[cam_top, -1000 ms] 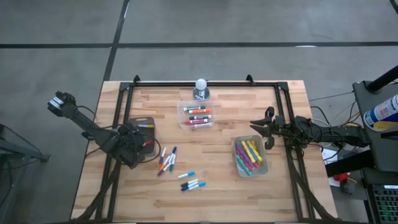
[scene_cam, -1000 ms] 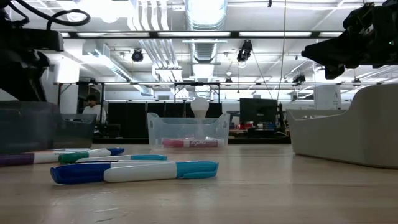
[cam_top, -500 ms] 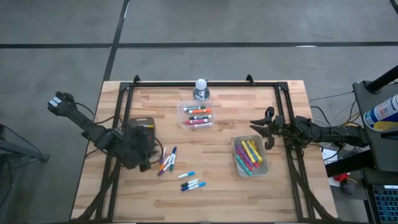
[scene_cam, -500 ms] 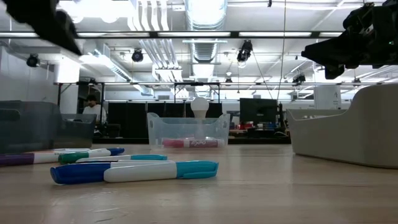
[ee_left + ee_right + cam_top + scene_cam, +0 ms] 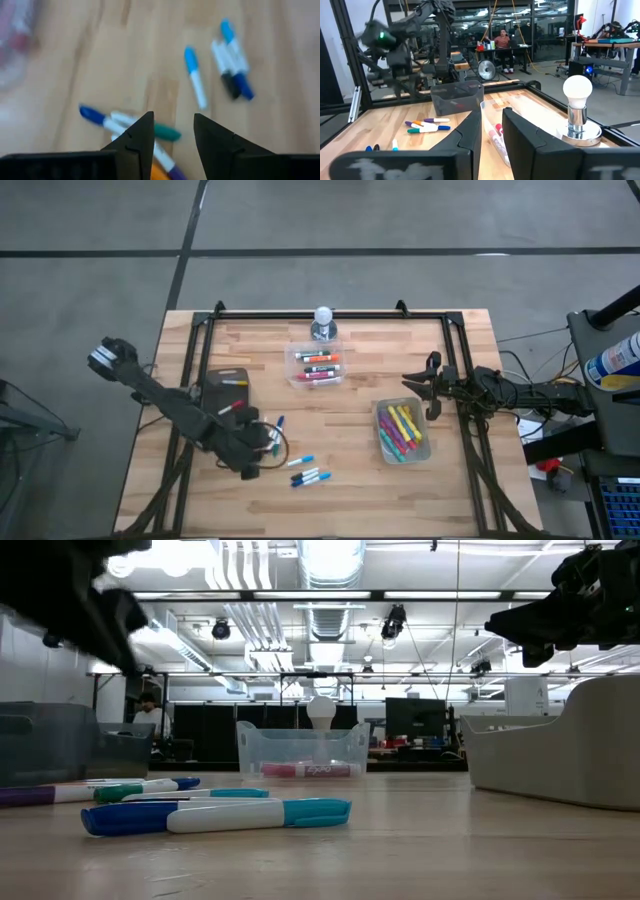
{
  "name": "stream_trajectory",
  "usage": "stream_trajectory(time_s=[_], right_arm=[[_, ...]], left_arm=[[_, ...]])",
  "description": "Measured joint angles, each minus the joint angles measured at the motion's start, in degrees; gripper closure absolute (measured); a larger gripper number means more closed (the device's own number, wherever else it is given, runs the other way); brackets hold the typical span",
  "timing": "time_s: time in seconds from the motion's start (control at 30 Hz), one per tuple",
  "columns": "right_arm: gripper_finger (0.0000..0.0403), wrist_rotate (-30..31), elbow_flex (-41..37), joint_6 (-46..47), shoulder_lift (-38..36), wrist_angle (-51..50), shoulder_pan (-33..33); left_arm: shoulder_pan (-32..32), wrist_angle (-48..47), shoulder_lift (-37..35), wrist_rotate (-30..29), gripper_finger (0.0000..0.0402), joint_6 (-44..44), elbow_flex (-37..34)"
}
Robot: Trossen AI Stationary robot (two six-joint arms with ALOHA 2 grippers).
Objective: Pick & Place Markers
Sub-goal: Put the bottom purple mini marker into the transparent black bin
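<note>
The left gripper [image 5: 262, 448] hangs over the loose cluster of markers [image 5: 268, 437] on the wooden table [image 5: 350, 490], fingers [image 5: 140, 142] parted by a narrow gap with nothing between them. Right below sit a blue-capped marker [image 5: 97, 115], a green-capped one [image 5: 165, 132] and a purple one [image 5: 172, 170], lying across each other.

The danger here, as I read it, is the crowding. These pens touch or overlap, so a descent into the pile could pinch two at once, or nudge a neighbour and send it rolling. They are round and slim, so a pinch near a cap could let one swivel or slip free. The wrist view is blurred, so exact alignment with any one pen is hard to call.

Nearer the table's front lie four more: a lone light-blue marker [image 5: 300, 461] and a touching trio capped black, dark blue and light blue, well clear of the cluster and easier pickings.

Sorted markers fill two tubs: reds and oranges in the far middle tub [image 5: 318, 366], yellows and pinks in the right-hand tub [image 5: 402, 430]. A dark grey bin [image 5: 226, 384] stands just beside the left arm, something red showing at its near edge. A light bulb on a base [image 5: 323, 324] sits at the far edge.

The right gripper [image 5: 425, 398] waits beside the yellow-and-pink tub, prongs spread, carrying nothing.
</note>
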Motion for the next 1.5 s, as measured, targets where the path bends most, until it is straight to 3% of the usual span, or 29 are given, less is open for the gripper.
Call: stream_trajectory(time_s=[0.27,0.53,0.83,1.13,1.5], right_arm=[[0.0320,0.02,0.00,0.03,0.00,0.00,-0.02],[0.0317,0.02,0.00,0.05,0.00,-0.01,0.00],[0.0332,0.02,0.00,-0.02,-0.04,-0.01,0.00],[0.0335,0.01,0.00,-0.02,-0.02,-0.01,0.00],[0.0335,0.02,0.00,-0.02,-0.02,0.00,-0.01]], left_arm=[[-0.92,-2.49,11.56,5.48,0.0271,-7.20,-0.05],[-1.39,-2.70,16.23,5.46,0.0271,-10.10,0.04],[-1.62,-2.73,17.48,6.32,0.0281,-9.53,0.07],[-1.87,-4.16,17.47,7.68,0.0380,-8.31,1.24],[-1.91,-12.77,14.46,7.71,0.0376,-5.50,6.65]])
